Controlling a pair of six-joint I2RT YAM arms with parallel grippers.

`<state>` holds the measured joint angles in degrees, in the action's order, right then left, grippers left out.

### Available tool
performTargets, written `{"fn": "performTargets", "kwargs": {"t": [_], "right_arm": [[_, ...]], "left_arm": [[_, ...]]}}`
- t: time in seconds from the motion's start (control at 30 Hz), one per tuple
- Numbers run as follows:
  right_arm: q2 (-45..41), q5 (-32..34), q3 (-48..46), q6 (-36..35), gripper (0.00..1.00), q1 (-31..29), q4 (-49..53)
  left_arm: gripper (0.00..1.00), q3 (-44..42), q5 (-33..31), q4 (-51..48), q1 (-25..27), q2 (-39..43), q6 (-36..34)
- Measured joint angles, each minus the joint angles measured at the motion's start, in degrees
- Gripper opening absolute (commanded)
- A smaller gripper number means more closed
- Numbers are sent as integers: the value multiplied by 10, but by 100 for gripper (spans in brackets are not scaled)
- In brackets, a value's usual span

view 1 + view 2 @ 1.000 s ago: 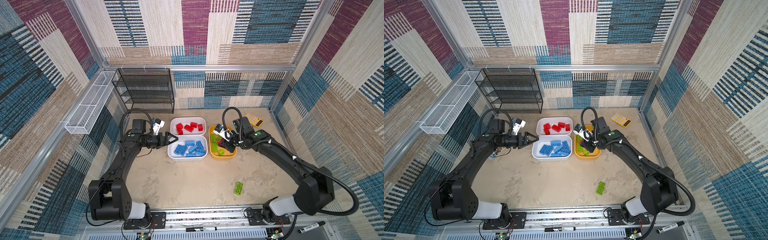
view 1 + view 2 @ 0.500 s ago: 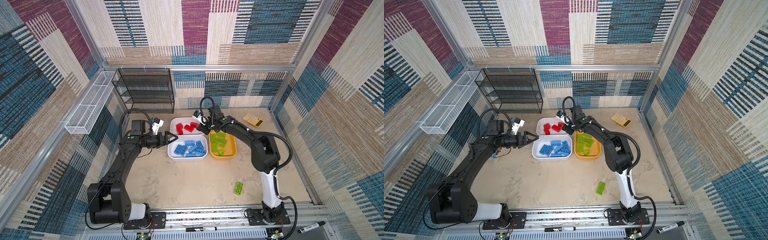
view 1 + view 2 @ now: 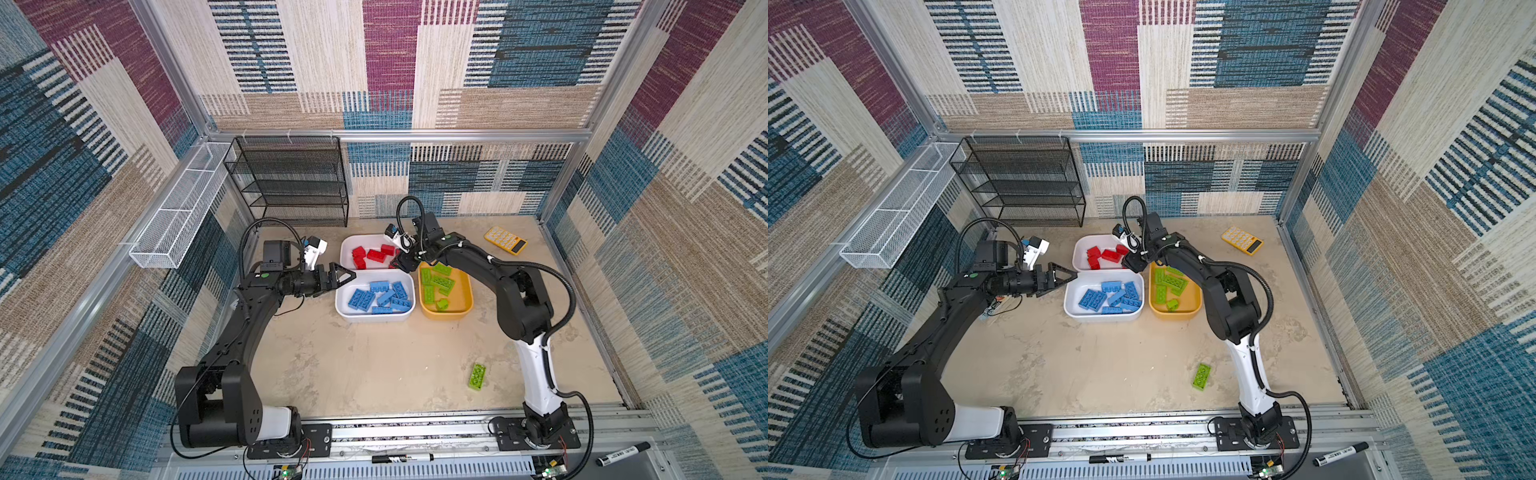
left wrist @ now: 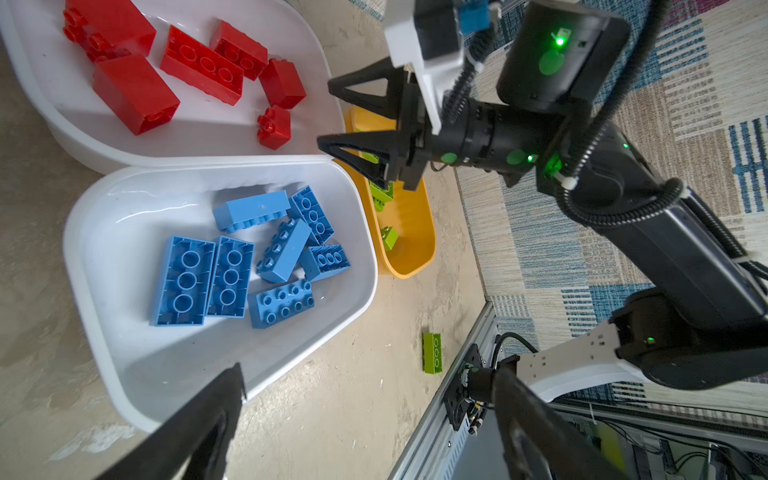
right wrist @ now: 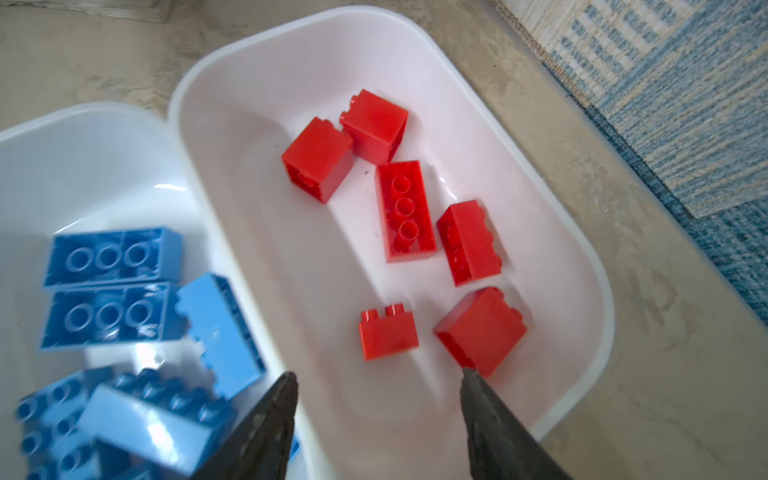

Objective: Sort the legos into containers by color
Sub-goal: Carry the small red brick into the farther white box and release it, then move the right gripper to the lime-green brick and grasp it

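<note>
The chunky, glossy red plastic bricks (image 5: 407, 212) lie in the far shallow rounded-rectangle white plastic tub (image 5: 291, 270). There are six, one hollow underside up, some tipped on their sides, one a small square piece. At 6 o'clock of it, rims touching, a matching white tub (image 3: 345, 309) holds a jumble of seven studded blue bricks (image 3: 380, 296), several showing their hollow undersides. At 3 o'clock of that one sits the yellow-orange tub (image 3: 459, 297) of like shape, with several lime green bricks (image 3: 440, 282) inside.

One rectangular lime green brick (image 3: 477, 376) lies alone on the mottled beige tabletop (image 3: 374, 365), at about 5 o'clock from the yellow-orange tub and well apart from it.

The right gripper (image 5: 378, 372) hangs over the near end of the red bricks' tub, its black tapered fingers spread with nothing between them (one tip meets the edge of a red brick in the wrist view, though whether it touches I cannot tell). The left gripper (image 3: 349, 277) hovers at 9 o'clock of the two white tubs, beside the seam where they meet, jaws wide apart and empty.

Farther out, a black wire-mesh shelf rack (image 3: 291, 183) stands at 11 o'clock, a long white wire basket (image 3: 178, 216) hangs on the wall at 10 o'clock, and a flat yellow calculator (image 3: 505, 240) lies at 1 o'clock.
</note>
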<state>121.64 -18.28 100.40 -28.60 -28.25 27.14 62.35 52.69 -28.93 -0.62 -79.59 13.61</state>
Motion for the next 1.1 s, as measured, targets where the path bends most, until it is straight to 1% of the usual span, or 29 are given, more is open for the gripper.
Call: {"fn": "performTargets", "kwargs": {"t": [0.1, 0.2, 0.27, 0.37, 0.5, 0.6, 0.8, 0.9, 1.0, 1.1], "right_arm": [[-107, -7, -103, 19, 67, 5, 5], [-213, -2, -195, 92, 66, 6, 10], [-275, 5, -249, 163, 66, 4, 25], [-365, 47, -327, 271, 71, -11, 59], [-465, 93, -398, 404, 71, -40, 114], [-533, 124, -441, 500, 72, -60, 173], [-621, 160, -518, 700, 73, -89, 305], [-650, 170, -554, 778, 73, -92, 336], [-651, 174, -596, 833, 73, -97, 340], [-637, 175, -622, 857, 71, -99, 329]], "left_arm": [[95, -3, 2, 0, 0, -4, 0], [95, -5, 4, 0, 0, -10, 0], [95, -6, 5, 0, 0, -15, 0], [95, -5, 8, 0, 0, -20, 2], [95, 3, 16, 0, 1, -27, 11], [95, 8, 17, 0, 4, -30, 17], [95, 10, 17, 0, 14, -40, 33], [95, 10, 17, 0, 21, -45, 43], [95, 10, 20, 0, 26, -45, 43], [95, 2, 24, 0, 29, -43, 44]]}}
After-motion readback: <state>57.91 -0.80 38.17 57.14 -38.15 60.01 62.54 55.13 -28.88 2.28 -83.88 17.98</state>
